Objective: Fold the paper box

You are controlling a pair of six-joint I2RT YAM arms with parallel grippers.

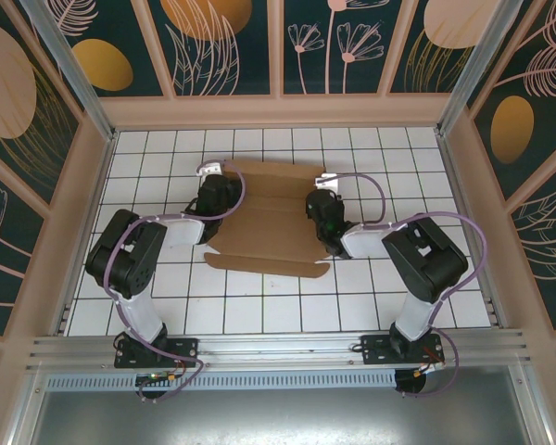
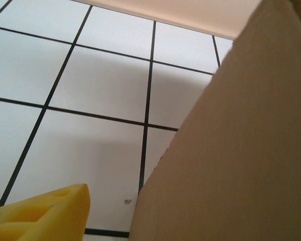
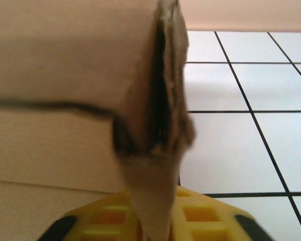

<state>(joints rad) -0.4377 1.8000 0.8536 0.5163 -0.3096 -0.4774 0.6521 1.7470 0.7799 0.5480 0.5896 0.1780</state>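
We have the left end effector (image 1: 222,185) at the left edge of the paper box (image 1: 271,222), nose pointing toward the far wall. On its wrist cam we see one yellow finger (image 2: 45,213) low left, clear of the cardboard, which rises on the right as a slanted brown face. The other finger is hidden, but the jaws stand apart.

We see the right end effector (image 1: 321,202) at the box's right edge, facing the far wall. Its wrist cam shows yellow fingers (image 3: 210,216) on either side of a doubled cardboard flap (image 3: 163,100), seen edge-on and hanging down into the gap. The view is blurred, so we can't tell if the pads pinch it or just bracket it.

Box: brown die-cut sheet, mostly flat, creases running left to right, tabs (image 1: 269,269) along the near edge. It sits mid-worktop (image 1: 167,297), slightly toward the far side, between the two end effectors. The worktop is white tile with dark grout lines.
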